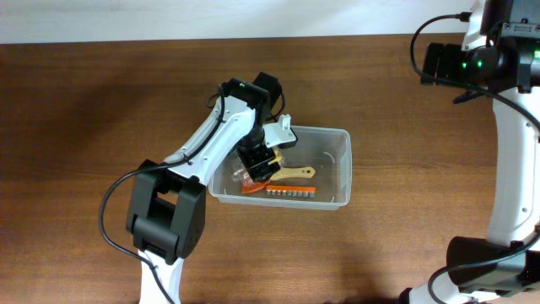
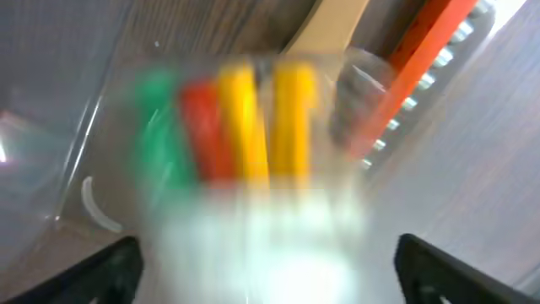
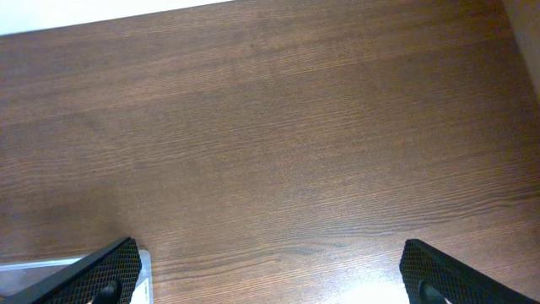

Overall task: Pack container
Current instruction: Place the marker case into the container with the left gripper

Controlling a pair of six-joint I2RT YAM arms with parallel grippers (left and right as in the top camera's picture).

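Note:
The clear rectangular container (image 1: 344, 169) stands at the table's middle. Inside lie an orange comb-like tool (image 1: 283, 191) with metal teeth and a wooden-handled item (image 1: 295, 173). My left gripper (image 1: 257, 160) is down inside the container's left end. In the left wrist view its jaws (image 2: 270, 274) are wide open. The blurred clear pack of coloured markers (image 2: 245, 127) is right in front of them, and the orange tool (image 2: 422, 59) lies beyond. My right gripper (image 1: 440, 62) is open and empty at the far right, over bare wood (image 3: 278, 152).
The brown wooden table (image 1: 101, 101) surrounds the container. A white wall edge runs along the far side (image 1: 211, 17). The right arm's base (image 1: 481, 262) stands at the front right. A pale edge (image 3: 51, 268) shows at the right wrist view's lower left.

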